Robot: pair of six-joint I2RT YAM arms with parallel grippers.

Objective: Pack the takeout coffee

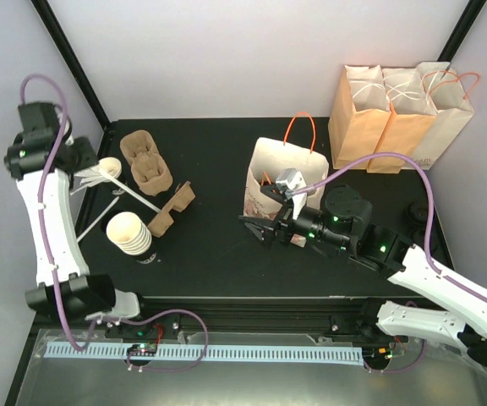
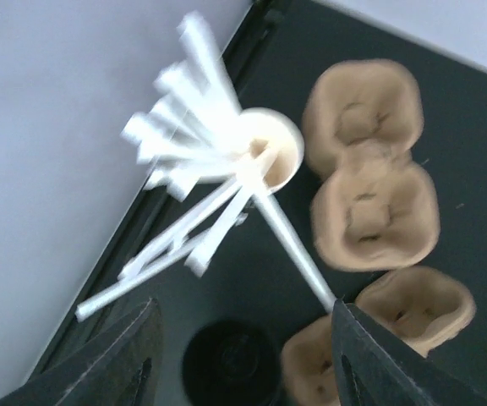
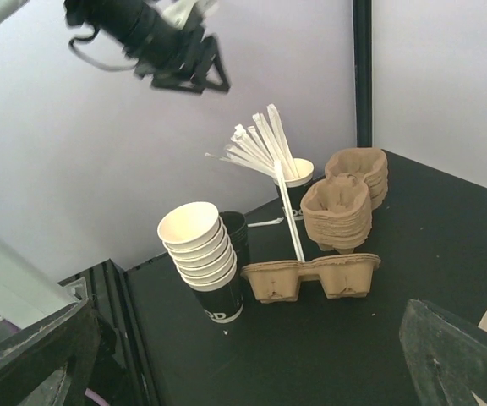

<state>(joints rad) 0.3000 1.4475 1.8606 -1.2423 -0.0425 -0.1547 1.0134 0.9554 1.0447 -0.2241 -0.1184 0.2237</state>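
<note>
While the takeout coffee (image 2: 228, 365) stands just beside the stack of white paper cups (image 3: 194, 241), under the empty, spread left gripper (image 2: 245, 320) (the right gripper (image 1: 259, 228) gapes empty too), a careless descent could snag the straws (image 2: 194, 144) or topple that stack.

White straws (image 2: 184, 148); brown carriers (image 2: 370, 211); black takeout coffee (image 2: 231, 368), table (image 1: 210, 245); tan bags (image 1: 370, 127).

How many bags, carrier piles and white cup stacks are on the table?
Bags: 4
Carrier piles: 2
White cup stacks: 1
Total: 7
</note>
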